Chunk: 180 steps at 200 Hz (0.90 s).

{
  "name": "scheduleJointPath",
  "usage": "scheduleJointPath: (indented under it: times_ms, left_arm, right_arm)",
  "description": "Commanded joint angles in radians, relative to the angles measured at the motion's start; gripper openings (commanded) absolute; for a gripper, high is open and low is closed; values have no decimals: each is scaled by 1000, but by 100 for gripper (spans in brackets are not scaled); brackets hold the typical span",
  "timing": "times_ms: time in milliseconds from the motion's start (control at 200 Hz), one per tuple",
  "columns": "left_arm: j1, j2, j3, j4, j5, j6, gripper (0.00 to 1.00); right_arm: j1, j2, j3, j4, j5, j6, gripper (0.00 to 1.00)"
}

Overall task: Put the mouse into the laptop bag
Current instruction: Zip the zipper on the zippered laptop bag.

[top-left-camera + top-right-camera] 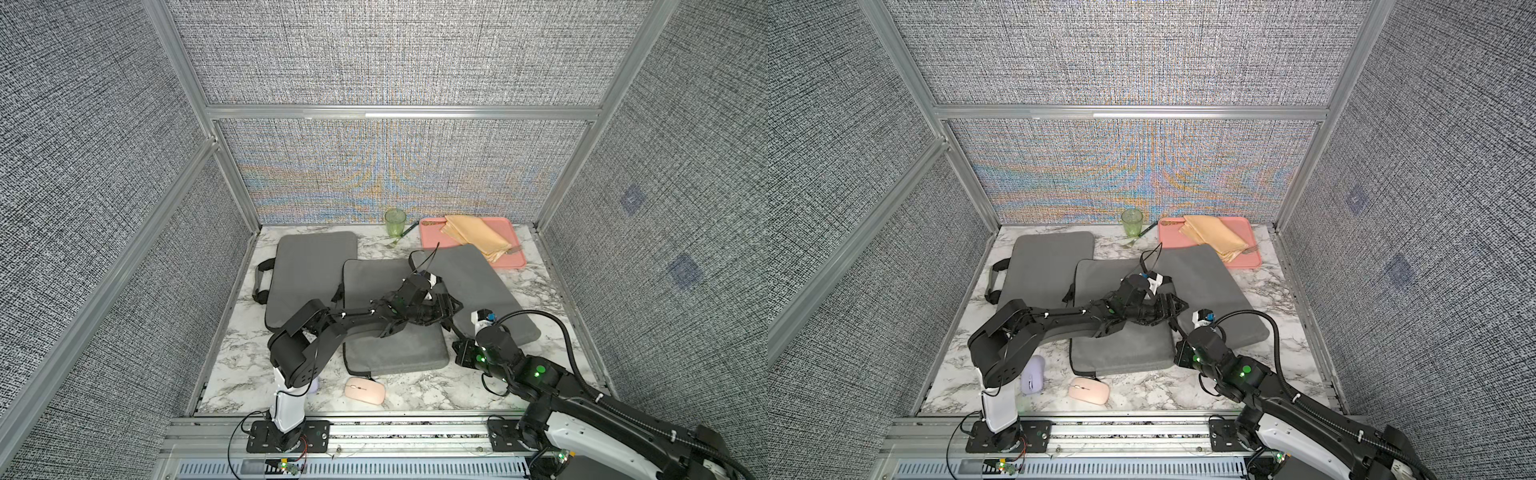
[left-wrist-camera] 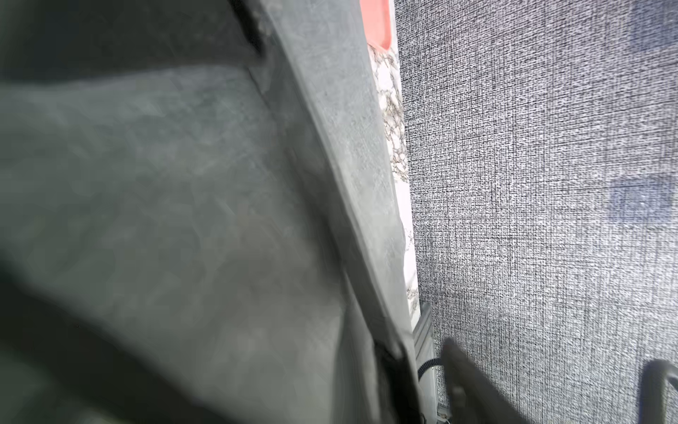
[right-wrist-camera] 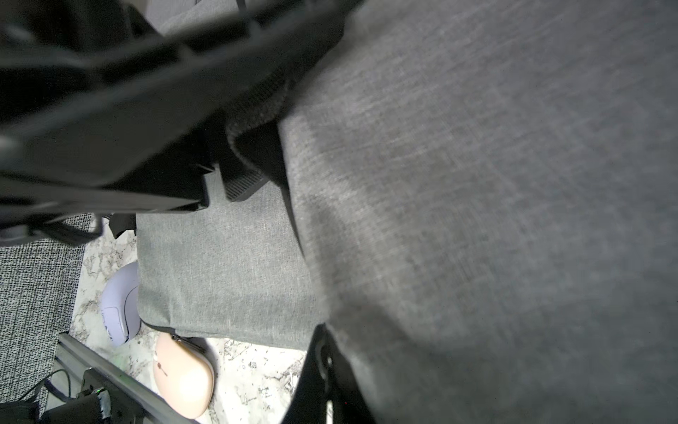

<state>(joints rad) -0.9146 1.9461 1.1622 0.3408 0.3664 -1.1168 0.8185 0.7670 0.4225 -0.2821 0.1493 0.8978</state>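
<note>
Three grey laptop bags lie on the marble table in both top views: left, middle and right, the right one overlapping the middle. A pink mouse lies near the front edge. A lilac mouse sits beside the left arm. My left gripper is at the right bag's near edge, with that edge between its parted fingers. My right gripper is shut on the same bag's front corner.
A green cup and a dark-handled utensil stand at the back. A pink tray with a folded yellow cloth is at the back right. Grey fabric walls enclose three sides.
</note>
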Motion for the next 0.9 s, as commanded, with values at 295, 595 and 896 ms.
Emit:
scheduleJointPath:
  times_ms: [295,595,896]
  left_arm:
    - [100,183,308,-160,29,132,0]
    - [120,250,439,-200,99,171,0]
    - [102,137,228,-152,27,128,99]
  right_arm:
    - [1,-135,-74,-88,-45,14,0]
    - [3,-161,-44,-165,-62,-36,0]
    - [33,32,23,6,-85,-68,0]
